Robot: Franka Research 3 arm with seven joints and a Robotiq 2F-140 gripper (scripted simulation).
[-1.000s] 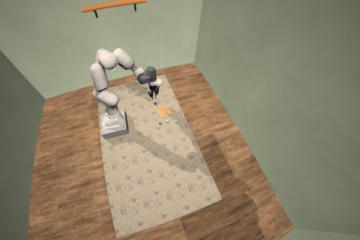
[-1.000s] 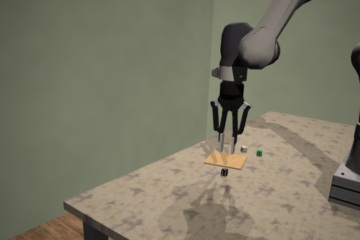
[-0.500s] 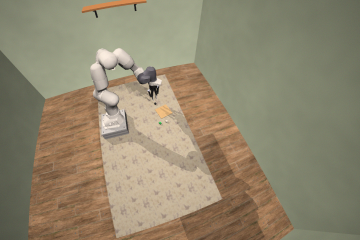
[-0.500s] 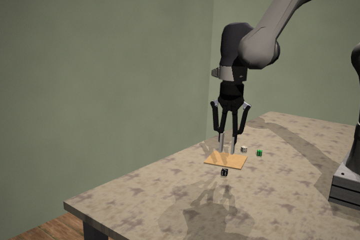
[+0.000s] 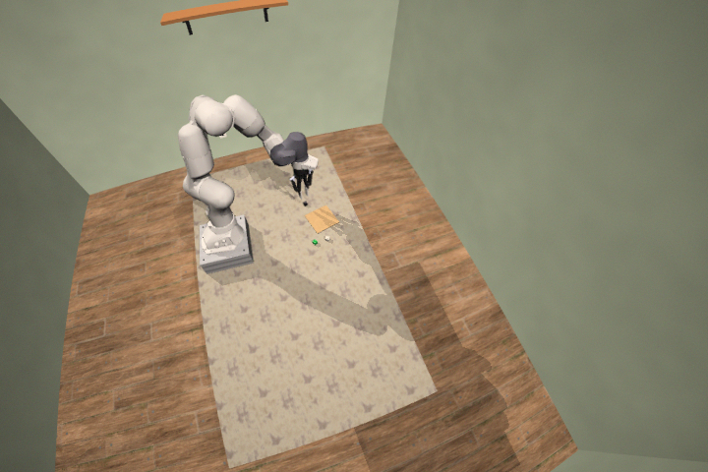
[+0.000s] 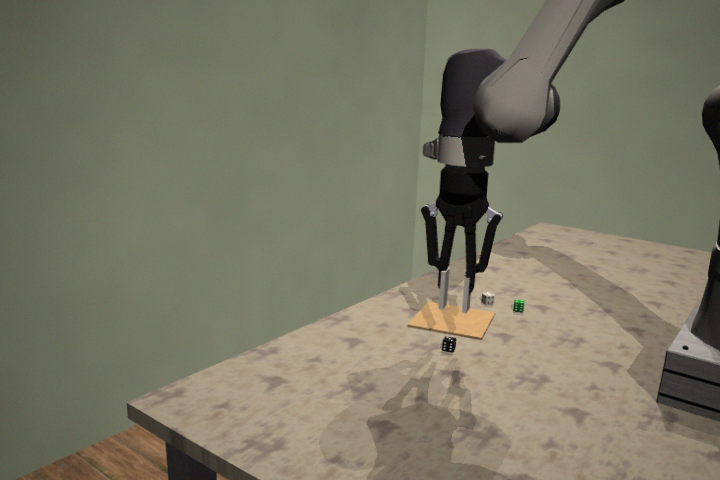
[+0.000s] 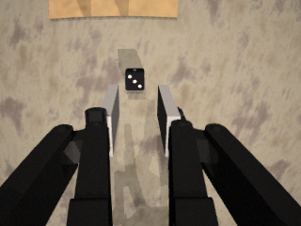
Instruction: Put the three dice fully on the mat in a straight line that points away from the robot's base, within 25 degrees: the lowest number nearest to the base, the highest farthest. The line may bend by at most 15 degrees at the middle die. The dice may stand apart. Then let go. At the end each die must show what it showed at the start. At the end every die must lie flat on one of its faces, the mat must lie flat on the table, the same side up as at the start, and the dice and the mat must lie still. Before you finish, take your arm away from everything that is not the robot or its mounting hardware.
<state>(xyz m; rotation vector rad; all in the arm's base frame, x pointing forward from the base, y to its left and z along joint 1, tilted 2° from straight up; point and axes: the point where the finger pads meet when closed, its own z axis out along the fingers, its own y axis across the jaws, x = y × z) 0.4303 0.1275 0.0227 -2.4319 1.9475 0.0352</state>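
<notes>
The jaws [image 5: 304, 204] [image 6: 455, 310] are partly open, gripping nothing, above the worktop [image 5: 310, 333] [image 6: 293, 396] [image 7: 245, 71]. In the wrist view, the black die [image 5: 305, 204] [image 6: 448, 344] [image 7: 134, 79] lies upper centre, below the mat [image 5: 322, 219] [image 6: 451, 321] [image 7: 113, 8].

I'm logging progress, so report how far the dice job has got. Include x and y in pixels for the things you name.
Done: nothing yet; the mat [image 5: 322, 219] [image 6: 451, 321] [image 7: 113, 8] lies flat, but no die is on it. In hand: nothing; the pincer [image 5: 305, 201] [image 6: 454, 310] [image 7: 138, 100] is partly open above the table, near the black die [image 5: 305, 204] [image 6: 448, 344] [image 7: 134, 80], which shows three. Left: placing the black, white [image 5: 326, 238] [image 6: 488, 298] and green [image 5: 314, 242] [image 6: 518, 305] dice in order, then withdrawing.
</notes>
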